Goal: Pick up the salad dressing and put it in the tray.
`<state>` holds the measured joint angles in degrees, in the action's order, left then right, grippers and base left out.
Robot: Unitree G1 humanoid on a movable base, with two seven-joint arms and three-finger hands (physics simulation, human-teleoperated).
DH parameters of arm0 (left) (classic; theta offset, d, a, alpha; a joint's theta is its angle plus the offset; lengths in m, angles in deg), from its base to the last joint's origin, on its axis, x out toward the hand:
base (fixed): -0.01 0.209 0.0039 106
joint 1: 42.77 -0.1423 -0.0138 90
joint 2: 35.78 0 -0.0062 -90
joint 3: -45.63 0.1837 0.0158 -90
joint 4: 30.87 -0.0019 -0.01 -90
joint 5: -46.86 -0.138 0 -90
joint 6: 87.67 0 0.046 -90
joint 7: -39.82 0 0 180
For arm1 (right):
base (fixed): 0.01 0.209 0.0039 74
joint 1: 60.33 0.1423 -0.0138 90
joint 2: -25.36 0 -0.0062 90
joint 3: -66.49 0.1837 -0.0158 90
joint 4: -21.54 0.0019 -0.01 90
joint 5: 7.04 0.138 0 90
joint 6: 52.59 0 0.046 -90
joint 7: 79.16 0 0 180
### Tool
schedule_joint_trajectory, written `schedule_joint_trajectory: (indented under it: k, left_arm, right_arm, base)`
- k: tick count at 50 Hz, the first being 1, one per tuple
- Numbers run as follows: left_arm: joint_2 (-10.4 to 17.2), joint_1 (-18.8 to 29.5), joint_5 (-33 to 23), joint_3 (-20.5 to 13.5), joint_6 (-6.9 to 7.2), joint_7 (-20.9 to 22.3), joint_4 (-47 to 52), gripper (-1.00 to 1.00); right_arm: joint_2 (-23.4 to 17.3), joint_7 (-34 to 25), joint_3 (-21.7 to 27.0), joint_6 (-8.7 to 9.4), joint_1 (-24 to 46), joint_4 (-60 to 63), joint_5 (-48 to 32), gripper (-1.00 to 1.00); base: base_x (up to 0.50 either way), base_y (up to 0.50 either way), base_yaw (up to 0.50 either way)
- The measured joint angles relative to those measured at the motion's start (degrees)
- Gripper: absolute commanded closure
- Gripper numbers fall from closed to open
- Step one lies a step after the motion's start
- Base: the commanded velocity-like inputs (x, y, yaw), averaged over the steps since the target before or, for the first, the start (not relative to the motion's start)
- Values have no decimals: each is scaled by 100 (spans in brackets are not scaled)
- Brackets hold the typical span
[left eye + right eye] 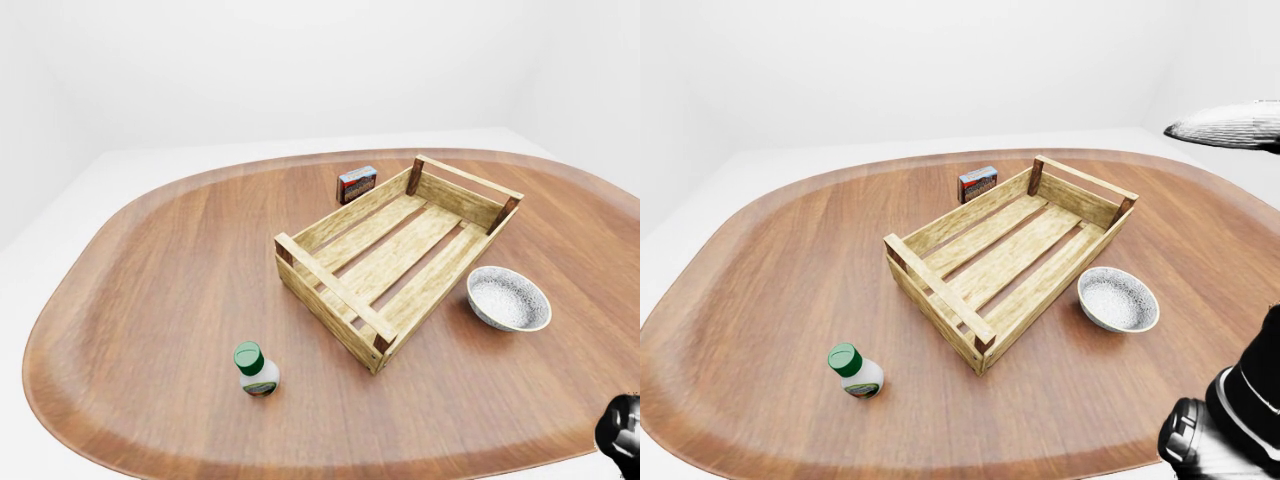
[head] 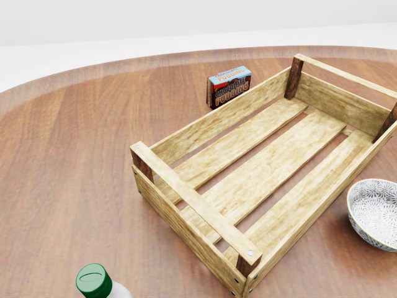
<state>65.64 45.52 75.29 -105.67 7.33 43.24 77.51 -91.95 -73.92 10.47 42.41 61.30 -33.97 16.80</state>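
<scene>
The salad dressing bottle (image 1: 256, 369) with its green cap stands upright on the wooden desk (image 1: 150, 270), well apart from the empty wooden tray (image 1: 398, 255), toward the lower left in the left-eye view. A pudding box (image 1: 357, 184) stands just beside the tray's upper left wall, and a patterned bowl (image 1: 508, 298) sits near its right side. Only part of the right robot hand (image 1: 1230, 425) shows at the right-eye view's lower right corner, so I cannot tell how its fingers are set; the left one is out of sight.
</scene>
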Motion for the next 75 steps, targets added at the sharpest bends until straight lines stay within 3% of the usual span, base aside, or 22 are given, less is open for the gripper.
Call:
schedule_joint_trajectory:
  k: [9,16,20,28,38,48,65,75]
  left_arm:
    - [2,-4,-5,4,0,-4,-20,-100]
    - [-5,-10,-2,2,0,-4,-13,-100]
    - [-9,-16,8,-4,0,-4,6,-100]
    - [-16,-18,8,-5,0,5,6,-100]
    - [-24,-15,8,2,0,-5,38,-100]
    - [-23,-6,10,-2,0,-28,80,-100]
    - [-37,-13,-2,7,0,-17,47,-100]
    - [-49,-21,-7,12,0,-9,36,-100]
  right_arm:
    - [702,-860,-1706,0,1310,-616,-1584,-100]
    - [1644,-2031,-2659,0,2162,-1394,-3026,-100]
    - [2417,-2522,-3186,0,2426,-2187,-3786,-100]
    - [3487,-3244,-3621,0,2708,-3179,-4929,-100]
    - [4117,-3675,-3791,0,2825,-3681,-5628,-100]
    - [4542,-3862,-3996,0,2477,-3771,-6033,-100]
    - [5129,-3705,-4550,0,453,-3862,-6616,-100]
    - [5251,-3477,-4716,0,-227,-4256,-6760,-100]
  base:
    - [0,0,0]
    - [0,0,0]
    - [0,0,0]
    - [0,0,0]
    - [0,0,0]
    - [0,0,0]
    - [0,0,0]
    - [0,0,0]
